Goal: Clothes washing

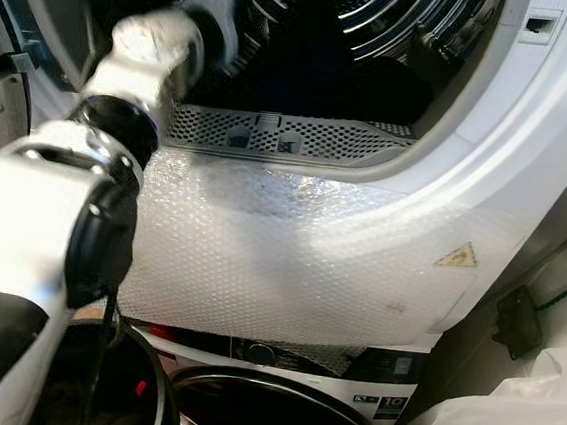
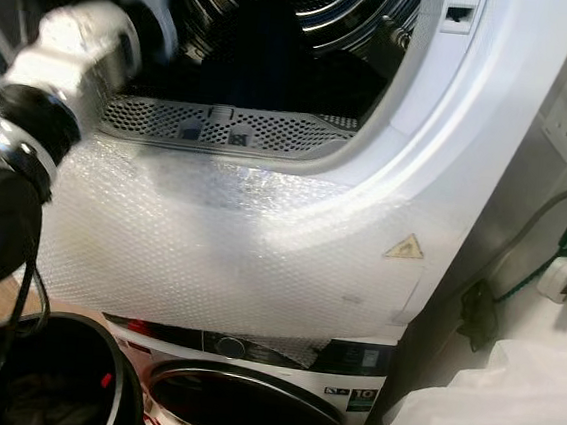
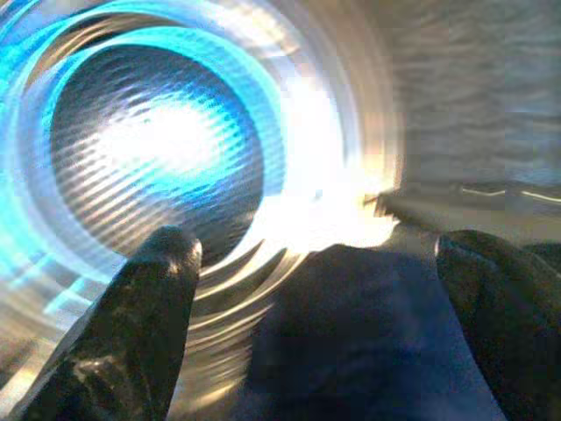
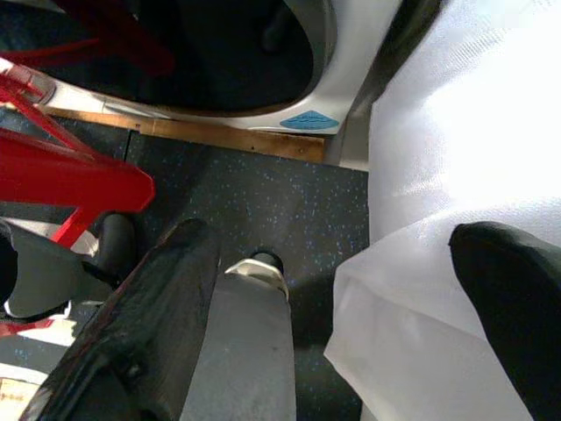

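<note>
Dark blue cloth [image 3: 351,342] lies low in the ribbed, shiny metal drum [image 1: 382,21] of the white upper machine [image 1: 531,146], just before the left gripper [image 3: 316,263], whose black fingers [image 3: 149,307] stand wide apart and hold nothing as the silver left arm [image 1: 138,58] reaches through the round opening. Bubble wrap [image 1: 290,253] covers the front panel below the perforated grey lint grille [image 1: 281,132]. The right gripper [image 4: 351,289] hangs over the dark speckled floor [image 4: 263,202] beside white plastic sheeting [image 4: 456,132], spread wide and empty.

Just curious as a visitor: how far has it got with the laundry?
The upper machine's door is already open. The left pincer is inside the drum, fingers spread over dark blue cloth, nothing gripped yet. Grabbing and moving the clothes is still left. The right pincer hangs open near the floor.
</note>
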### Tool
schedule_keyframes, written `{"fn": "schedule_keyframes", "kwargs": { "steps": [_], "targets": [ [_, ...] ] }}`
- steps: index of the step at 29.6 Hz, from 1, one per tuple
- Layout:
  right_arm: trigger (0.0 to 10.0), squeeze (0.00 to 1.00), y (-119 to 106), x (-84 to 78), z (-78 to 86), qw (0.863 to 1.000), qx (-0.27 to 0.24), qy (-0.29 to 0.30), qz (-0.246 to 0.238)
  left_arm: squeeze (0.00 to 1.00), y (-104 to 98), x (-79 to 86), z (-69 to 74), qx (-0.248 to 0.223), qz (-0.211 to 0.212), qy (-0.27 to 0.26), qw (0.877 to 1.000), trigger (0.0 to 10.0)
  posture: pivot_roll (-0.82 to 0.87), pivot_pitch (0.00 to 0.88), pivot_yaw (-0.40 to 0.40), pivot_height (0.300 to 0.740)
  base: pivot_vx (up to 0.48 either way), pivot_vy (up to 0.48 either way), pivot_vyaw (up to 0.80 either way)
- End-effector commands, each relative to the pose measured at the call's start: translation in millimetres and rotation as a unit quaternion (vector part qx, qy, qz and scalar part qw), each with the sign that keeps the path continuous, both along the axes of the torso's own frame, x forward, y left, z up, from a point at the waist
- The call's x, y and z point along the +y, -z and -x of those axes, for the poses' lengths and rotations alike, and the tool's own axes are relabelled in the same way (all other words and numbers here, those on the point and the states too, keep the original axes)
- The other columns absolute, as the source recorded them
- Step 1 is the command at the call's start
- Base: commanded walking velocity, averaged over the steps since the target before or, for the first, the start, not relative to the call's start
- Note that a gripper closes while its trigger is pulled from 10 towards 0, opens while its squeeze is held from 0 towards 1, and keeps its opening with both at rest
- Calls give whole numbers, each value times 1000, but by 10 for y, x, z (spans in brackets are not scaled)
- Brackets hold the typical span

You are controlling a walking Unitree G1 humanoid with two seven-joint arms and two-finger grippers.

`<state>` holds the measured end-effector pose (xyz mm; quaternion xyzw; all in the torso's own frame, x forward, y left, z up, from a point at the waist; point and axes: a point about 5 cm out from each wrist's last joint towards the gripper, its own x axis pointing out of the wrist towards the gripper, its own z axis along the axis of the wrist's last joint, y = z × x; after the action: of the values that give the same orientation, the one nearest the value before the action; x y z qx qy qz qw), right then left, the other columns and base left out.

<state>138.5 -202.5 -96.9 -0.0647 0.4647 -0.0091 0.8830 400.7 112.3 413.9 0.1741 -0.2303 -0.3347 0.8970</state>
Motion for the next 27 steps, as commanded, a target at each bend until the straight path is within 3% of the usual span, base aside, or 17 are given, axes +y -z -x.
{"fn": "schedule_keyframes", "kwargs": {
  "steps": [1, 3, 5, 6, 7, 10, 15, 16, 18, 19, 20, 22, 27],
  "targets": [
    [10000, 0, 8, 75, -10, 1000, 0, -7, -8, 1000, 232, -108, 10, 37, -82, 73, 993, 10000, -8, 12, 61, 740, 0, 0, 0],
    [10000, 0, 8, 79, -11, 1000, -1, -4, -9, 1000, 196, -138, 35, 29, -67, 95, 993, 10000, -9, 10, 61, 740, 0, 0, 0],
    [10000, 0, 9, 85, -9, 1000, -1, -4, -9, 1000, 50, -122, 66, -5, -27, 91, 996, 10000, -14, 13, 62, 740, 0, 0, 0],
    [10000, 0, 11, 93, -7, 1000, -1, -3, -10, 1000, -146, -96, 122, -48, 13, 83, 995, 10000, -24, 7, 66, 740, 0, 0, 0],
    [10000, 0, 11, 96, -6, 1000, -1, -3, -10, 1000, -188, -92, 133, -57, 21, 80, 995, 10000, -24, 7, 66, 740, 0, 0, 0],
    [10000, 0, 13, 102, -3, 1000, -2, 1, -11, 1000, -243, -108, 189, -85, 4, 103, 991, 10000, -32, 3, 70, 740, 0, 0, 0],
    [10000, 0, 13, 103, -3, 1000, -2, 1, -11, 1000, -239, -104, 194, -85, 3, 108, 990, 10000, -32, 3, 70, 740, 0, 0, 0],
    [10000, 0, 10, 103, -17, 1000, -3, 9, -11, 0, -187, -171, 319, -140, -9, 165, 976, 10000, -36, 0, 80, 740, 0, 0, 0],
    [10000, 0, 5, 117, -44, 1000, -4, 19, -13, 0, -27, -230, 568, -210, -33, 233, 949, 10000, -9, 0, 83, 740, 0, 0, 0],
    [10000, 0, 5, 117, -44, 1000, -4, 19, -13, 0, -27, -230, 568, -210, -33, 233, 949, 10000, -9, 0, 83, 740, 0, 0, 0],
    [10000, 0, 0, 158, -82, 1000, -4, 18, -16, 0, 162, -183, 683, -208, -42, 233, 949, 10000, 17, 0, 86, 740, 0, 0, 0],
    [10000, 0, -9, 207, -126, 1000, -6, 12, -21, 0, 302, -106, 732, -192, -39, 208, 958, 10000, 46, 0, 88, 740, 0, 0, 0],
    [10000, 0, -29, 366, -226, 999, -9, -9, -33, 0, 534, -60, 933, -175, -34, 168, 970, 10000, 138, 0, 91, 740, 0, 0, 0]
  ]
}}
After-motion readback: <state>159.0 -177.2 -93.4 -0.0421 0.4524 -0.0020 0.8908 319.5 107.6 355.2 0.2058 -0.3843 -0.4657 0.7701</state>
